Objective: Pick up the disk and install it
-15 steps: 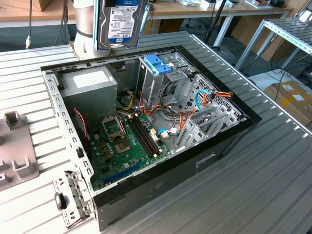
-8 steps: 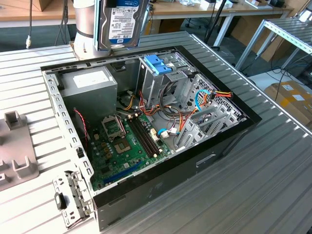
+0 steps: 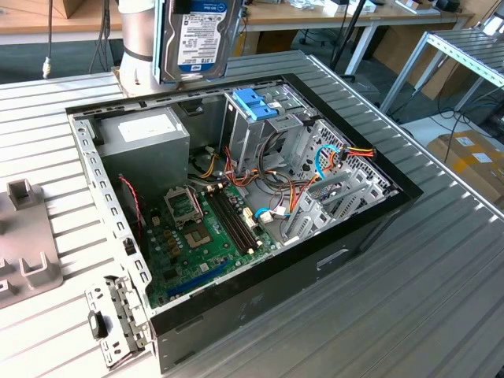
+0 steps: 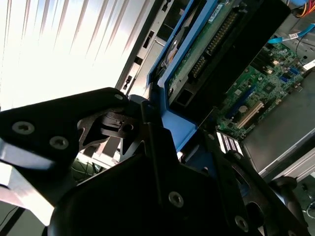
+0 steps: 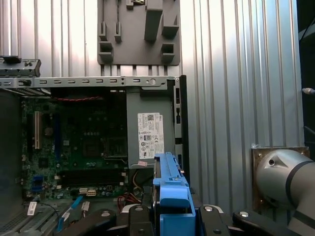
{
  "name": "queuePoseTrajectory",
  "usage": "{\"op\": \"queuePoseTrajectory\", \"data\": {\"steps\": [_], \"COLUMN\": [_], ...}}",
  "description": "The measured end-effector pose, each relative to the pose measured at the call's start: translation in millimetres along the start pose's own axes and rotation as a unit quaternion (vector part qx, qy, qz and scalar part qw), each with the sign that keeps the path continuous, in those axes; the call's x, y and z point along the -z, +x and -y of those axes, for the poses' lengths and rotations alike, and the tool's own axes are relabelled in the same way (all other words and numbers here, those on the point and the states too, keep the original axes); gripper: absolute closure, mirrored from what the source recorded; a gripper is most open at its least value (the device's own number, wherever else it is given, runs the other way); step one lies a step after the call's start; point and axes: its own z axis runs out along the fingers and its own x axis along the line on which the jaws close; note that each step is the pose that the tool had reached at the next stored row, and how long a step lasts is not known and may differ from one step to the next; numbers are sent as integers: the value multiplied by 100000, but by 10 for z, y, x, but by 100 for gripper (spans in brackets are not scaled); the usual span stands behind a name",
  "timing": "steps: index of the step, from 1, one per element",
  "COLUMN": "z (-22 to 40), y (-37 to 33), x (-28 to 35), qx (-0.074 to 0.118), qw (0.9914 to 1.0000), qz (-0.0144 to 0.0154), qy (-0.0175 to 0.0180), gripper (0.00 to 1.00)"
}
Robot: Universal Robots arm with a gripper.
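The disk (image 3: 197, 35) hangs up high, standing on end w/ its label facing the camera. Just beside it, on the exterior view's left, is the shiny grey arm (image 3: 140, 39). Below sits an open PC case (image 3: 315, 268) on the ribbed metal bench (image 3: 409, 315). Inside: a green board (image 3: 197, 236), a grey power box (image 3: 146, 142), coloured wires (image 3: 303, 177) & a metal cage (image 3: 252, 138) w/ a blue bracket (image 3: 256, 102) on top. A grey plastic holder (image 3: 27, 236) lies on the bench at the exterior view's left.
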Motion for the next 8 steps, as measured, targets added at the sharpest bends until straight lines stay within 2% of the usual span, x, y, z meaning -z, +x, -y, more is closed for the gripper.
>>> {"op": "queuePoseTrajectory", "data": {"steps": [8], "z": [9], "y": [42], "x": [4], "qx": [-1], "qw": [100000], "qz": [-2], "qy": [0], "gripper": [63]}}
